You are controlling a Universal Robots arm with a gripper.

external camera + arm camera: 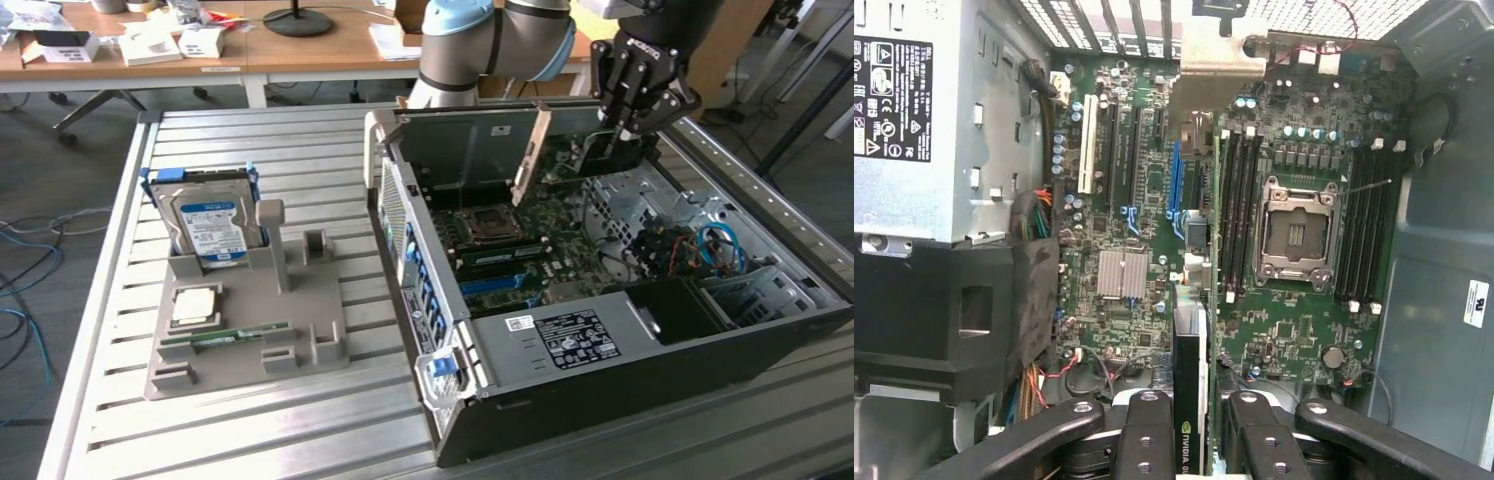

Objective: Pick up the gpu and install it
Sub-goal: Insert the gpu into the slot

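Note:
My gripper (625,135) hangs over the far right part of the open computer case (641,385) and is shut on the gpu (533,150). The card stands on edge above the motherboard (534,250) and reaches toward the exterior view's left. In the wrist view the gpu (1190,370) runs edge-on as a dark strip out from between the black fingers (1149,425). Its silver bracket (1219,60) lies near the case's grilled back wall. The card hovers over the blue slot (1176,180), between the black expansion slots and the RAM slots.
A grey parts holder (314,345) at the exterior view's left carries a hard drive (214,228), a processor (198,305) and a RAM stick (227,338). Inside the case are the processor socket (1294,230), the power supply (914,120) and loose cables (714,245).

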